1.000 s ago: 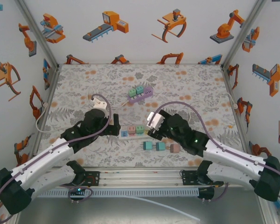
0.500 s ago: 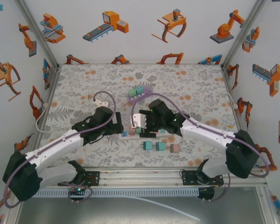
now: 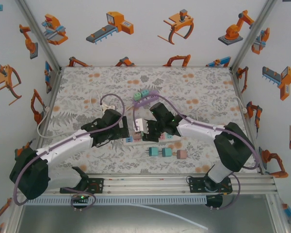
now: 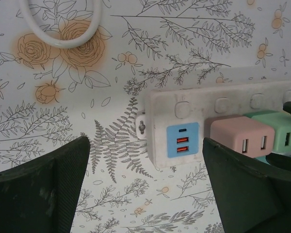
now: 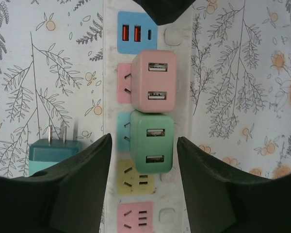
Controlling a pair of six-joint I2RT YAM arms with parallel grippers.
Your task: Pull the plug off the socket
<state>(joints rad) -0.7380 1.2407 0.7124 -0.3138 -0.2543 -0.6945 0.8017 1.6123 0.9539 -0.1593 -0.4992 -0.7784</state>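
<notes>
A white power strip (image 5: pixel 184 102) lies on the flowered mat, with a pink plug (image 5: pixel 153 80) and a green plug (image 5: pixel 152 141) seated side by side in its sockets. My right gripper (image 5: pixel 144 187) is open and straddles the strip at the green plug, one finger on each side, touching neither. The same strip's end (image 4: pixel 165 121) with its blue USB panel faces my left gripper (image 4: pixel 145 194), which is open just short of it, with that end showing between its fingers. From above, the left gripper (image 3: pixel 122 132) and right gripper (image 3: pixel 153 131) meet over the strip (image 3: pixel 131 140).
A loose teal plug (image 5: pixel 53 153) lies beside the strip. Three loose plugs (image 3: pixel 167 152) lie in a row nearer the arms. A purple strip (image 3: pixel 145 98) with plugs sits behind. A white cable (image 4: pixel 63 41) loops at the left.
Both arms have closed in on the strip: the right swung left from the lower right to straddle it, and the left came down beside its end. Both jaws have narrowed.
</notes>
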